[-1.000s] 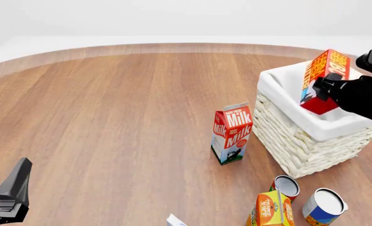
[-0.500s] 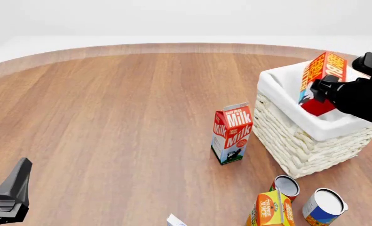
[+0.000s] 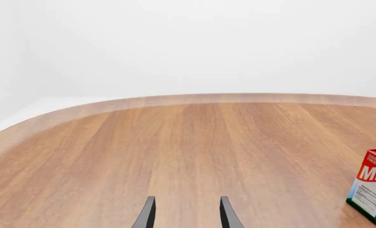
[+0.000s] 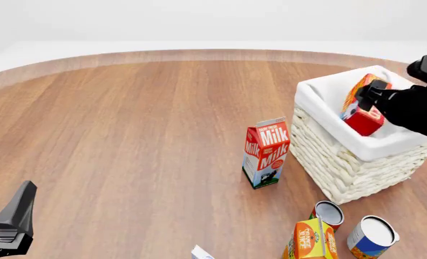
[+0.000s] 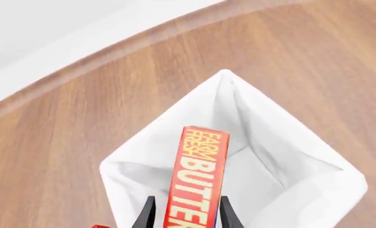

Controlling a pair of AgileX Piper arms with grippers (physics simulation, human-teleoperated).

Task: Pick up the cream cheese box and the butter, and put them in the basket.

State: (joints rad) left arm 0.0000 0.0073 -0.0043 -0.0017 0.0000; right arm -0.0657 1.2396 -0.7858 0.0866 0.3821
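The butter, a red and orange carton, leans inside the basket, its lower end down in the white lining. My right gripper hovers over the basket's far side. In the right wrist view the butter lies between the fingers with a gap on one side, so the right gripper is open. The cloth rim of the basket surrounds it. A white corner of the cream cheese box peeks in at the front edge. My left gripper is open and holds nothing, at the near left.
A red-and-white milk carton stands just left of the basket. An orange juice carton and two cans sit in front of the basket at the near right.
The butter has dropped and tipped over into the basket while the right gripper stayed at about the same height. The left arm has not moved.
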